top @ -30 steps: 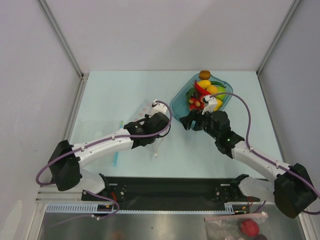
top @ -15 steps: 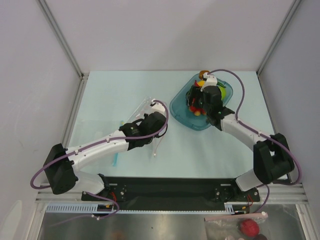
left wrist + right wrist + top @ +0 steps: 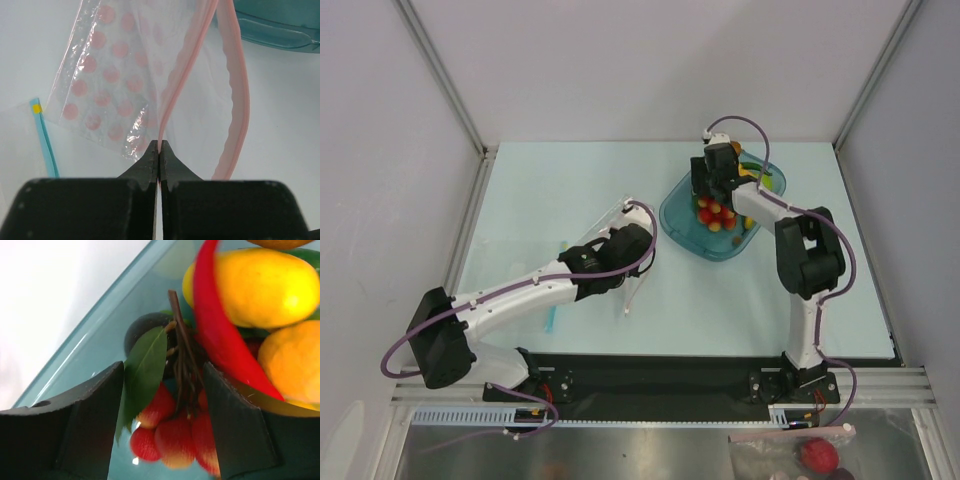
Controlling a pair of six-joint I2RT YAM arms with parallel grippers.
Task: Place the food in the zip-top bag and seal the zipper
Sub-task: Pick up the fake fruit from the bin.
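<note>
Pale mint tabletop between grey walls

two white-shelled arms with black joint housings are pictured bolted to a black base plate; the left arm and the right arm are each trailed by a looping purple cable; the left gripper is seen with matte black fingers narrowed to thin wedges; the right gripper is shown with broad, curved black fingers, one marked by a small round hole.
</note>
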